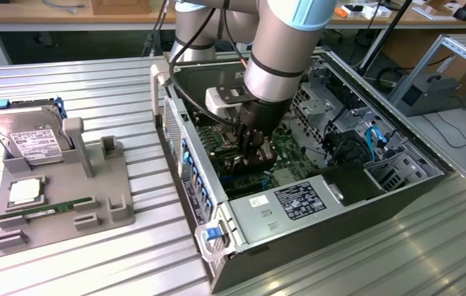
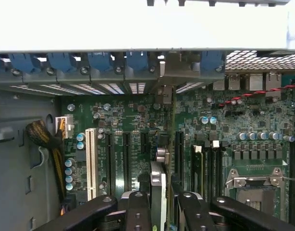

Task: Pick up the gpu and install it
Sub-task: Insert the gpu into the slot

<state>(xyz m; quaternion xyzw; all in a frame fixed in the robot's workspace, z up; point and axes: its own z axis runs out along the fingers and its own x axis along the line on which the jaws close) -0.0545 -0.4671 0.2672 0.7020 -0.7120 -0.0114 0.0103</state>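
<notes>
My gripper (image 1: 249, 155) is reaching down inside the open computer case (image 1: 216, 246), above the motherboard (image 1: 286, 169). It is shut on the gpu (image 1: 245, 165), a dark slim card hanging below the fingers. In the wrist view the gpu (image 2: 158, 185) appears edge-on between the two black fingers (image 2: 138, 211). Its thin edge runs along a black expansion slot (image 2: 179, 154), and its far end lies at the rear slot openings (image 2: 163, 94). I cannot tell whether the card is seated in the slot.
A grey holder (image 1: 60, 222) at the exterior view's left carries a hard drive (image 1: 31, 139), a RAM stick (image 1: 48, 209) and a silver chip (image 1: 23, 191). Inside the case are the power supply (image 1: 299, 200), drive cages (image 1: 331, 111), a white slot (image 2: 91, 161) and the CPU socket (image 2: 253, 185).
</notes>
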